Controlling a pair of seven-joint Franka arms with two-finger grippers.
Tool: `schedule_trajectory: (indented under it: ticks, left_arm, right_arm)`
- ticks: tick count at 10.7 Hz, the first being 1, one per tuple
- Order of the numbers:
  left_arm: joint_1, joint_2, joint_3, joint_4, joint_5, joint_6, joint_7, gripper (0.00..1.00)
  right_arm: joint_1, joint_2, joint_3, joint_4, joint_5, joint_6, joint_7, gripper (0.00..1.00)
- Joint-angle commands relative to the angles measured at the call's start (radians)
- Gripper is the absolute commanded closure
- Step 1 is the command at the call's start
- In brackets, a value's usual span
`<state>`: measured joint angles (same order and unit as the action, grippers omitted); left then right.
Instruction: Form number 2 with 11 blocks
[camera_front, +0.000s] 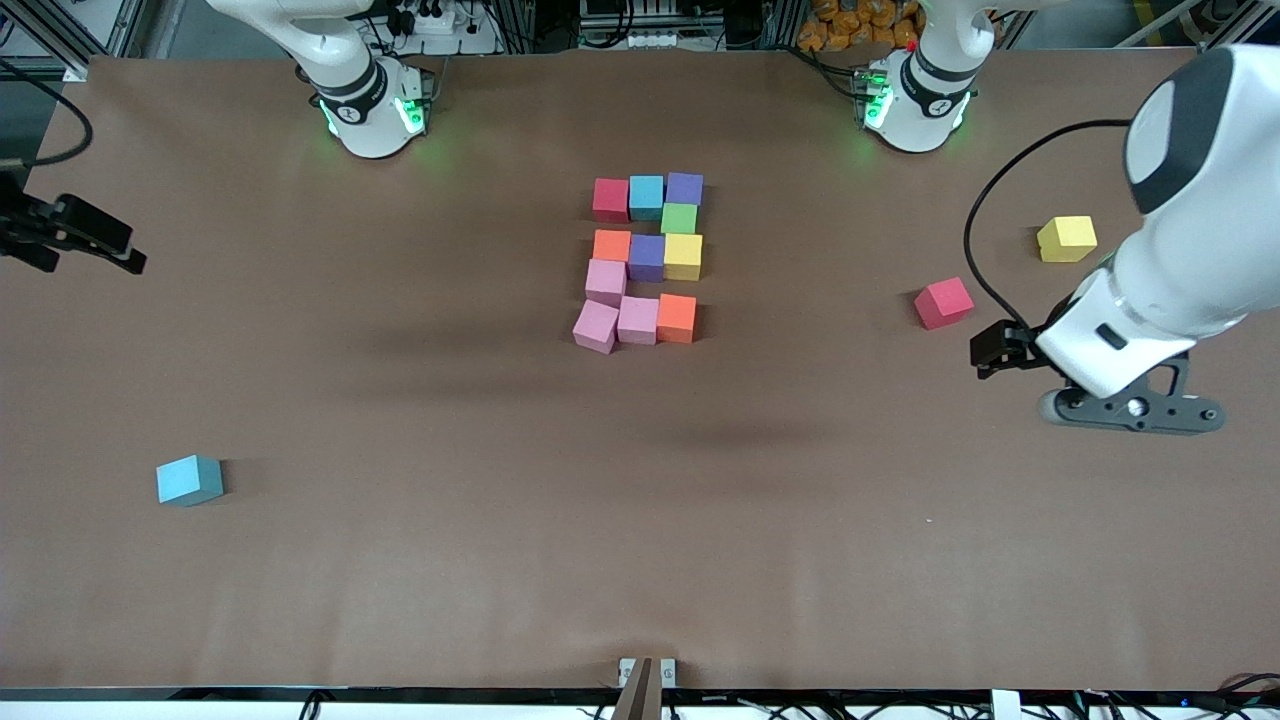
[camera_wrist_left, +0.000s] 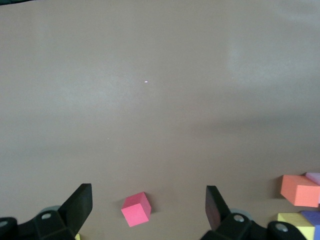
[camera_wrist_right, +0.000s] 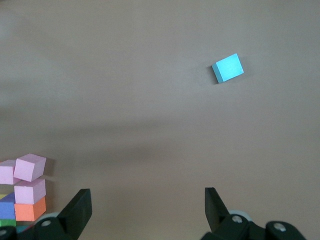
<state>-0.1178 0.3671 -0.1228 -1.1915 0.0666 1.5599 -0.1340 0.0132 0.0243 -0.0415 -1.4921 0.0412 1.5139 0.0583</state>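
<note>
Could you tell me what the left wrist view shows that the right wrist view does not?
Only the left wrist view shows the loose red block, lying on the table between the open left gripper jaws. Only the right wrist view shows the loose light blue block, away from the open right gripper. Both catch an edge of the number 2, including an orange block.

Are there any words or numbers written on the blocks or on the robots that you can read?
No printed words, labels or numbers can be read anywhere.
The blocks have plain coloured faces with nothing written on them.
The only number is a shape: the cubes in the middle of the table are laid out like a blocky "2".
The loose red cube, yellow cube and light blue cube are blank too.
</note>
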Motion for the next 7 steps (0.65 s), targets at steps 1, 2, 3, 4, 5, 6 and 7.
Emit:
schedule_trajectory:
  ticks: [1, 2, 3, 4, 5, 6, 7]
  left_arm:
    - [-0.075, -0.054, 0.151, -0.04, -0.096, -0.004, 0.078, 0.0]
    - [-0.113, -0.072, 0.191, -0.062, -0.109, -0.009, 0.071, 0.0]
    - [-0.138, -0.106, 0.224, -0.103, -0.128, -0.011, 0.057, 0.0]
    - [-0.157, -0.126, 0.244, -0.126, -0.133, -0.011, 0.056, 0.0]
    - [-0.16, -0.151, 0.253, -0.155, -0.133, -0.009, 0.056, 0.0]
    - [-0.16, -0.186, 0.255, -0.187, -0.133, -0.009, 0.056, 0.0]
    - [-0.161, -0.221, 0.256, -0.224, -0.133, -0.008, 0.056, 0.0]
  right_arm:
    - [-0.019, -0.011, 0.031, -0.02, -0.029, 0.012, 0.04, 0.0]
    - [-0.024, -0.003, 0.031, -0.019, -0.029, 0.014, 0.04, 0.0]
    - [-0.022, -0.001, 0.031, -0.019, -0.029, 0.015, 0.04, 0.0]
    - [-0.018, -0.001, 0.029, -0.02, -0.029, 0.012, 0.041, 0.0]
    - [-0.018, -0.003, 0.029, -0.02, -0.029, 0.009, 0.041, 0.0]
    - [-0.019, -0.001, 0.029, -0.019, -0.029, 0.009, 0.043, 0.0]
    - [-0.021, -0.001, 0.029, -0.019, -0.027, 0.009, 0.043, 0.0]
